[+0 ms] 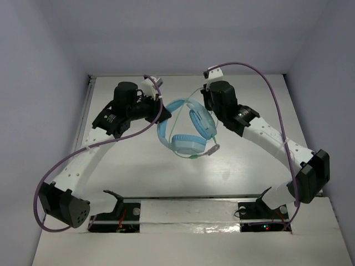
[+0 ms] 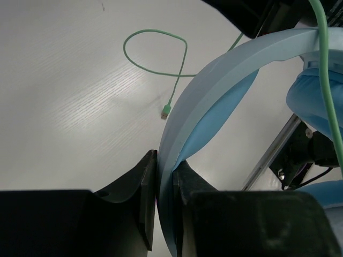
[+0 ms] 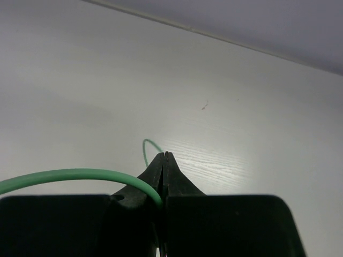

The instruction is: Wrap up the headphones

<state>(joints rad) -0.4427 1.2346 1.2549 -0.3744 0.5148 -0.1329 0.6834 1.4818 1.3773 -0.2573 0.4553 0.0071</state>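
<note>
The light blue headphones [image 1: 186, 130] hang between my two arms above the white table. My left gripper [image 1: 161, 107] is shut on the curved headband [image 2: 225, 80]; its two black fingers [image 2: 140, 187] pinch the band edge-on. An ear cup [image 2: 313, 96] shows at the right of the left wrist view. My right gripper [image 1: 205, 102] is shut on the thin pale green cord [image 3: 80, 175], which arcs in from the left into the closed jaws. A loop of cord [image 2: 155, 51] and its plug [image 2: 165, 111] hang free over the table.
The white table [image 1: 138, 166] has raised edges at the back and sides. Thick purple robot cables [image 1: 260, 72] arc over both arms. The arm bases [image 1: 260, 210] sit at the near edge.
</note>
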